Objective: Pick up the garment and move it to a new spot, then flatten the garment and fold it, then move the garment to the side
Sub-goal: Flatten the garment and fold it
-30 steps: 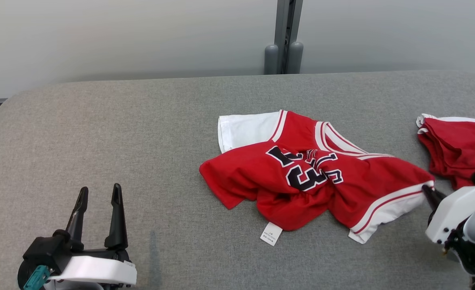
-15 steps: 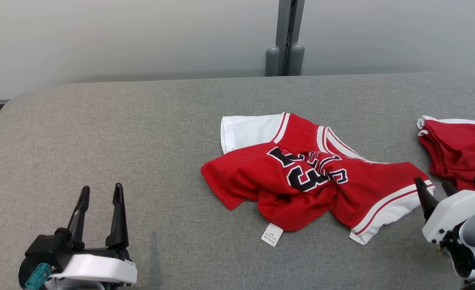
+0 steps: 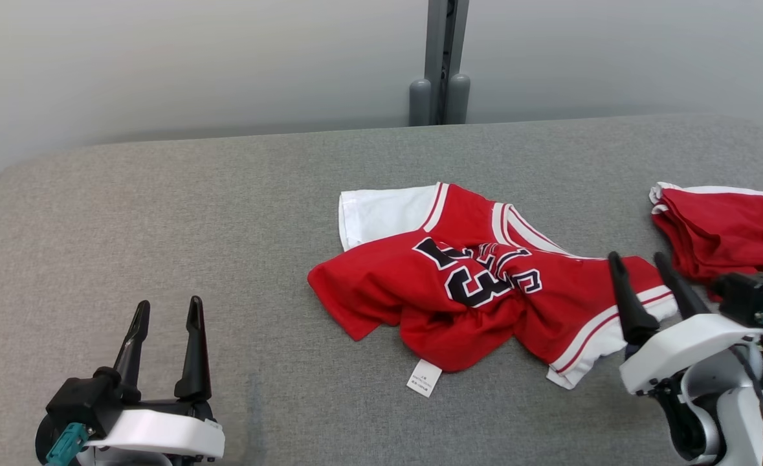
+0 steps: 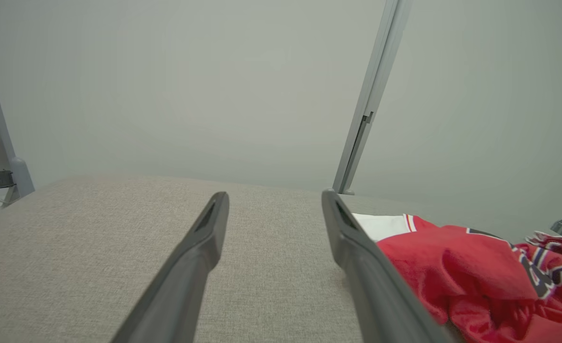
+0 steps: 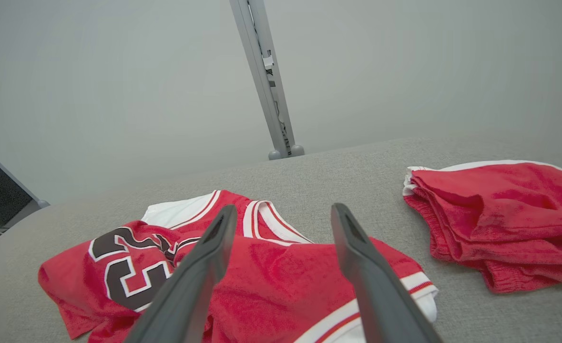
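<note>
The garment (image 3: 478,291) is a red jersey with white trim and a dark number, lying crumpled in the middle of the grey table (image 3: 226,213). A white care label sticks out at its near edge. My right gripper (image 3: 637,262) is open just above the jersey's right hem, nothing between its fingers. In the right wrist view the jersey (image 5: 271,271) lies below the spread fingers (image 5: 204,267). My left gripper (image 3: 167,307) stands open at the lower left, well away from the cloth. In the left wrist view the jersey (image 4: 481,271) lies to the right.
A second red cloth with white trim (image 3: 724,226) lies folded at the table's right edge, also in the right wrist view (image 5: 500,214). A grey post (image 3: 439,65) stands behind the table against a pale wall. Bare grey table stretches to the left.
My right gripper has opened, let go of the jersey's right hem and risen above it. The camera has shifted a little. The left gripper has stayed put.
</note>
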